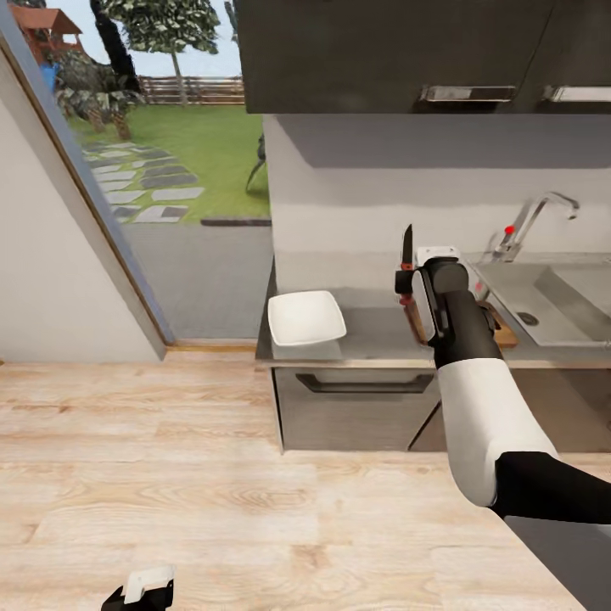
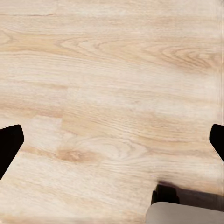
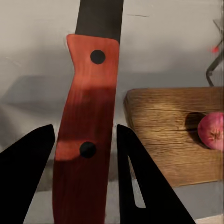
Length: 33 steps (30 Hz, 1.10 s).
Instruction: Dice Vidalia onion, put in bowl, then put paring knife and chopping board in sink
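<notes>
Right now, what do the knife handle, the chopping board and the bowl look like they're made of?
The paring knife in the right hand seems to have a reddish wooden handle, smooth, with two dark rivets; its blade looks like dark matte metal. The chopping board looks like brown wood with visible grain. The bowl looks like glossy white ceramic, though plastic is possible.

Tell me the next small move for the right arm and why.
Probably tip the paring knife blade-down and lower it onto the Vidalia onion. The right gripper holds the handle with the blade pointing up, and the onion sits whole on the chopping board.
</notes>
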{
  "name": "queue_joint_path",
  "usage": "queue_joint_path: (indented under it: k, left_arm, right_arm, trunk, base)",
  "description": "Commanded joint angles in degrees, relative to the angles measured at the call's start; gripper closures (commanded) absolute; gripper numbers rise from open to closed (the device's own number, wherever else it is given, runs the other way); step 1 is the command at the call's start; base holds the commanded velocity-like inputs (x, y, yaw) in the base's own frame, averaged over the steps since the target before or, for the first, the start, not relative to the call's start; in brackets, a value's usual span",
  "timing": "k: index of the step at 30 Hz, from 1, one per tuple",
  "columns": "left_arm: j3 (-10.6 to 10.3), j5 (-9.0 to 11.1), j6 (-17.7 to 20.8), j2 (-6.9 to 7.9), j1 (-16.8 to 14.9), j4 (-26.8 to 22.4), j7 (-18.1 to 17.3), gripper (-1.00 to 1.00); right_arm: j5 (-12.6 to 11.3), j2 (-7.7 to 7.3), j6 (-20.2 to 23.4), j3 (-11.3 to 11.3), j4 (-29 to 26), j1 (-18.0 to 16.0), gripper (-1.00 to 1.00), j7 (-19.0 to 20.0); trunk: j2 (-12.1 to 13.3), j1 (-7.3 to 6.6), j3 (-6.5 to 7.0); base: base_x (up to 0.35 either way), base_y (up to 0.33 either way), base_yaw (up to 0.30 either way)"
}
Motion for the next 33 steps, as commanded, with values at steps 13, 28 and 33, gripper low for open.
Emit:
queue_joint_path:
  k: [13,28,33]
  left_arm:
    - [-0.5,0.2,0.7,-0.03,-0.1,0.2,0.2,-1.00]
    - [-0.5,0.2,0.7,-0.03,-0.1,0.2,0.2,-1.00]
    - [-0.5,0.2,0.7,-0.03,-0.1,0.2,0.2,-1.00]
  right_arm:
    - [0.4,0.12,0.2,-0.1,0.3,0.0,1.00,0.3]
    - [0.4,0.13,0.2,-0.1,0.3,0.0,1.00,0.3]
    - [0.4,0.13,0.2,-0.1,0.4,0.0,1.00,0.3]
  trunk:
    - [-0.1,0.03,-0.15]
    - [-0.1,0.03,-0.59]
    - [-0.1,0.03,-0.66]
  base:
    - [-0.004,-0.308,0.000]
    - [0.000,-0.313,0.048]
    - [0.000,-0.305,0.067]
